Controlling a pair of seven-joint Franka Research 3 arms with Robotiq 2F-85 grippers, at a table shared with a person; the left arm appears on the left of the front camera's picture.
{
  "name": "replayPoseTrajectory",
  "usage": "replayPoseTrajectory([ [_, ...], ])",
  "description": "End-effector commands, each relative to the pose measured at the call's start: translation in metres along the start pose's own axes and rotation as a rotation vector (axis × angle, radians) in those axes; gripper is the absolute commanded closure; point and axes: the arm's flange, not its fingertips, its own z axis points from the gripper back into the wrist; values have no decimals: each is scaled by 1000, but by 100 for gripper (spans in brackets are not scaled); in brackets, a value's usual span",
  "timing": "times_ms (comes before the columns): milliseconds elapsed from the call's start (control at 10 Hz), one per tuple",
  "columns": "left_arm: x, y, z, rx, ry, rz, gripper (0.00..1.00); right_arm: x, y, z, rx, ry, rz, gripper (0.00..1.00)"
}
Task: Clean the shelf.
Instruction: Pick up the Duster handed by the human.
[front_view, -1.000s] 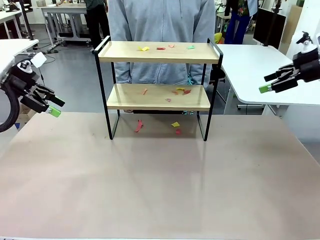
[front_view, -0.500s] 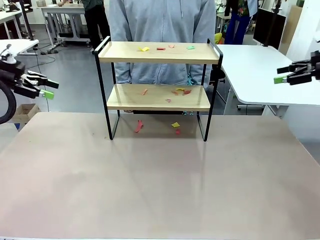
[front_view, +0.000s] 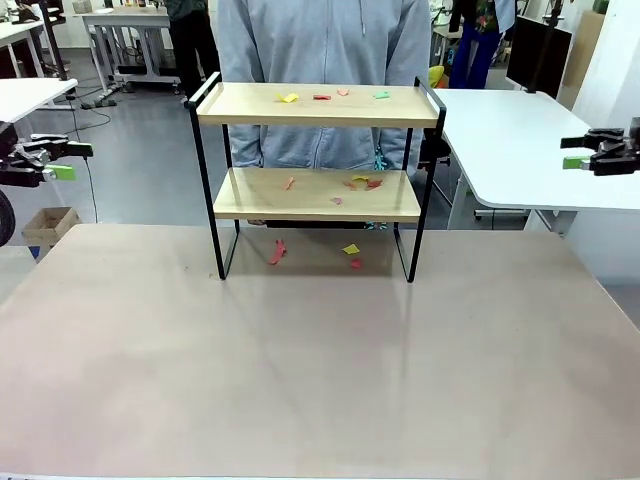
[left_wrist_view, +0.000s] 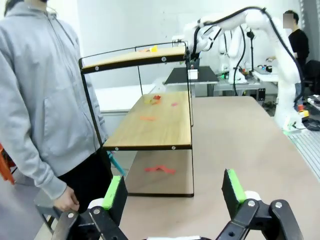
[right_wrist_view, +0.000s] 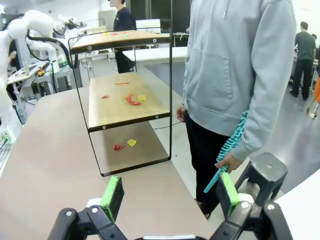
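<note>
Front view: two-tier light-wood, black-framed shelf (front_view: 318, 112) at twelve o'clock, coloured paper scraps (front_view: 288, 98) littering both boards and beneath; cleaning looks unstarted, with left gripper (front_view: 68, 161) at nine, right gripper (front_view: 570, 152) at three, both spread, empty.

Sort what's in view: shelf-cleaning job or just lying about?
Job: shelf; coloured scraps on both its boards and the table beneath; teal duster-like tool in the person's hand.
Lying about: white side table; black stool; cardboard box.

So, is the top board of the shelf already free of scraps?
No, several small coloured scraps lie along the top board of the shelf in the front view.
</note>
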Motion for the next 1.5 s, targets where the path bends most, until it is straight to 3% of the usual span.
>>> replayPoseTrajectory([
  [0, -7, 5, 3, -17, -35, 7, 0, -10, -10, 11, 2, -34, 0, 0],
  [300, -21, 5, 3, -16, -38, 24, 0, -29, -11, 16, 1, -36, -26, 0],
  [800, -27, 2, 2, 4, -57, 71, 0, -21, -11, 11, 25, -24, -57, 0],
  [1400, -29, 2, 3, -12, -23, 43, 0, -32, -8, 13, 2, -14, -43, 0],
])
